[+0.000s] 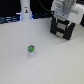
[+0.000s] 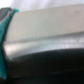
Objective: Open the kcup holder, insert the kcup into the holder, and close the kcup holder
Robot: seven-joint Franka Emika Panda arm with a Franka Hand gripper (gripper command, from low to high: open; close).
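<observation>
The kcup point(image 1: 31, 49), a tiny cup with a green top, stands alone on the white table toward the exterior view's left. My gripper, a black boxy unit with pale marks on its front, is at the back on the exterior view's right. It hangs over the bare table, under the white hand; its fingers are the black parts there. In the wrist view there is only a blurred grey surface point(image 2: 45, 35) over a black edge point(image 2: 50, 65), very close. No fingers show there.
A white bottle-like post point(image 1: 25, 10) stands at the back on the exterior view's left. Dark cables and clutter run along the back edge of the white table point(image 1: 55, 62). A teal strip point(image 2: 4, 35) shows at the wrist view's border.
</observation>
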